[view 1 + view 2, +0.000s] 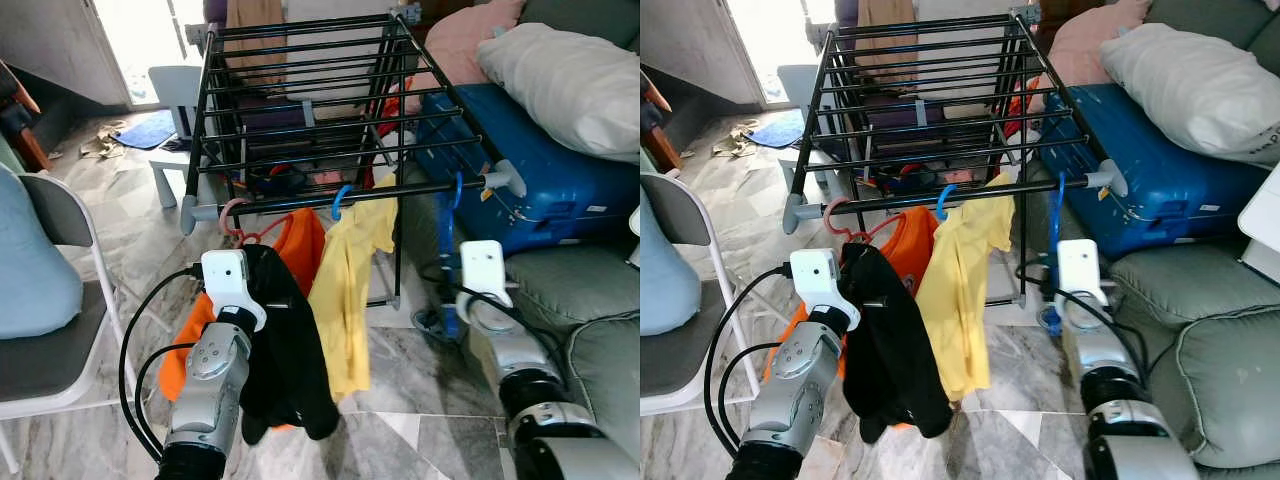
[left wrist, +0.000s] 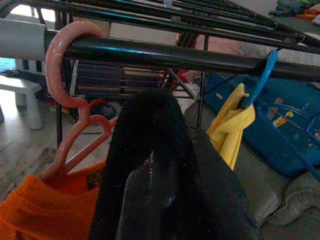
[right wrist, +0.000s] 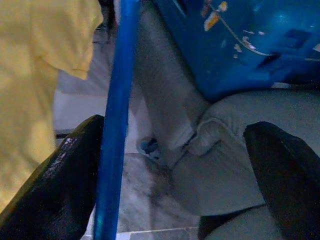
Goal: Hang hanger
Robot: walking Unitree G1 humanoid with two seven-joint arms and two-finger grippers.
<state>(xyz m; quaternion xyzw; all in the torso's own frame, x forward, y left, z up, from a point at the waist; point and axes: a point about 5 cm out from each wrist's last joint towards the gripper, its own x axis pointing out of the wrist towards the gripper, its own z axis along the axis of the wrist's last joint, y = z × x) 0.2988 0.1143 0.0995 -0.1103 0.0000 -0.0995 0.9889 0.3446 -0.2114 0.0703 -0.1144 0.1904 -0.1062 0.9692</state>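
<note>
Blue suitcase [image 1: 540, 170] beside white pillow [image 1: 570, 80].

Head cameras look down at the drying rack [image 1: 330, 120]; wrist cameras sit close beneath its front rail [image 2: 200, 57].

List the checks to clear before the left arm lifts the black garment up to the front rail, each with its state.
1. Left gripper holds the black garment: ok, though the cloth hides its fingers.
2. Free rail between the pink hanger hook and the blue hanger hook: ok.
3. Black garment's own hanger hook visible: cannot tell, cloth covers it.
4. Orange garment and yellow shirt out of the path: not ok, both hang close beside.
5. Right gripper clear of the lift: ok, open beside a blue hanger.
</note>
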